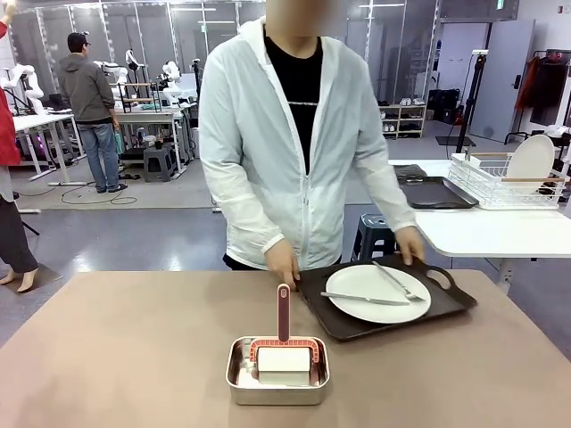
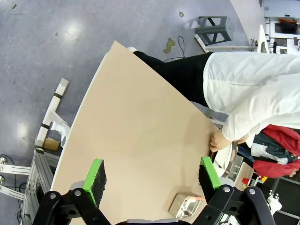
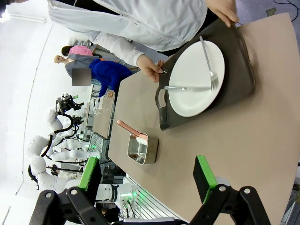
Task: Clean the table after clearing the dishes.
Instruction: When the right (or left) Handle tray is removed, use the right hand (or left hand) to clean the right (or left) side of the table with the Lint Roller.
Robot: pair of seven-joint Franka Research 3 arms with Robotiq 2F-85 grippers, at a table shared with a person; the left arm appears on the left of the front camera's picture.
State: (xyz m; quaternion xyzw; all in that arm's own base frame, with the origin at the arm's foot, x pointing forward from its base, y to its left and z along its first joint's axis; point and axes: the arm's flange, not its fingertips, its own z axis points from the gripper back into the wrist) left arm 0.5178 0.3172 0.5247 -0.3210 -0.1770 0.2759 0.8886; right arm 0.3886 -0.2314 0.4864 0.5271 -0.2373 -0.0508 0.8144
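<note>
While hovering over the counter (image 1: 134, 357), grabbing nothing with left claw (image 2: 151, 163) or right claw (image 3: 146, 161), both wide open tbh.

Surface (image 1: 116, 348): rectangular, matte tan-brown top.
1. Dark handled tray (image 1: 453, 300), far right, at the edge on the person's side.
2. Square steel pan (image 1: 277, 390), middle, robot's side; near the tray's corner, not touching.
</note>
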